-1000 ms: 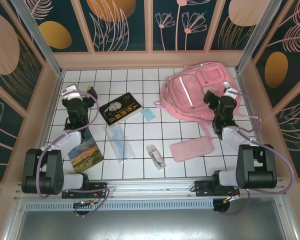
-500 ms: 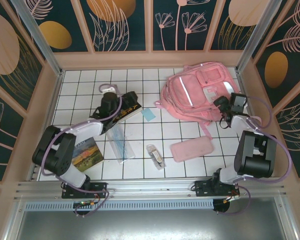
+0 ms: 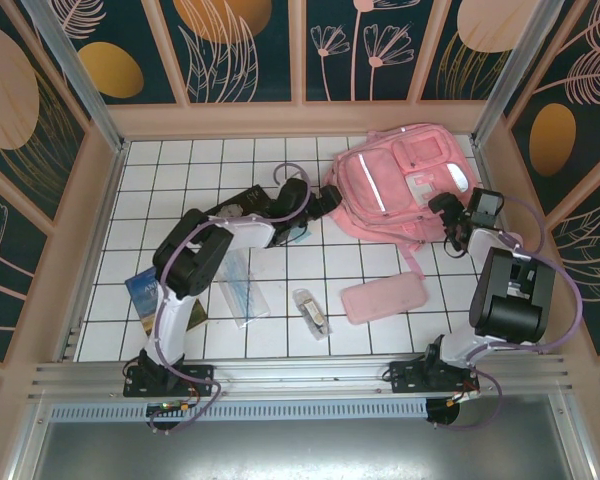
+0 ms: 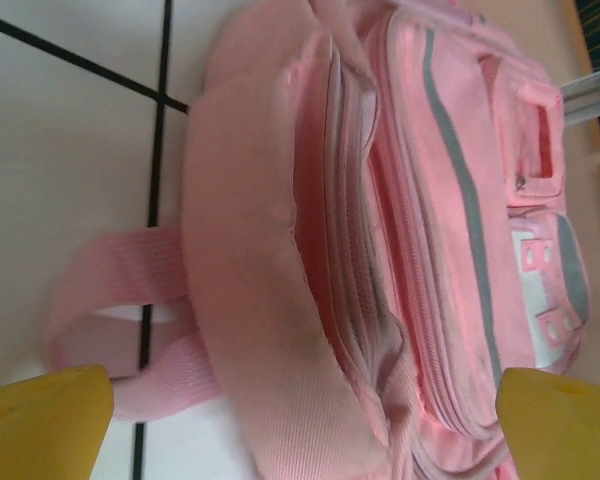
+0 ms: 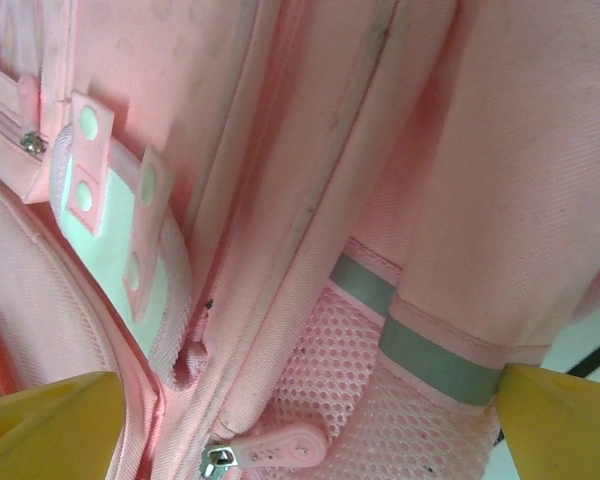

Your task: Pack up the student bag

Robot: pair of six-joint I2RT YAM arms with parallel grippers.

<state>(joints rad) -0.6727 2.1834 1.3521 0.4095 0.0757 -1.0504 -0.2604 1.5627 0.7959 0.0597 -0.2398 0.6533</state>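
You now have the left fingers (image 4: 40, 410) swung across the tabletop (image 3: 180, 170) to the student bag (image 3: 390, 185), which lies far right. The right fingers (image 5: 40, 420) flank its other side. Both pairs stand apart and empty, so spreading the opening looks next

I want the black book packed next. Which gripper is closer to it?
Left. The left gripper is just right of the book, by the bag; the right gripper is beyond the bag.

The student bag (image 4: 250, 250) is matt woven pink cloth, with a mesh panel (image 5: 355, 385) and smooth grey strips (image 5: 435, 355).
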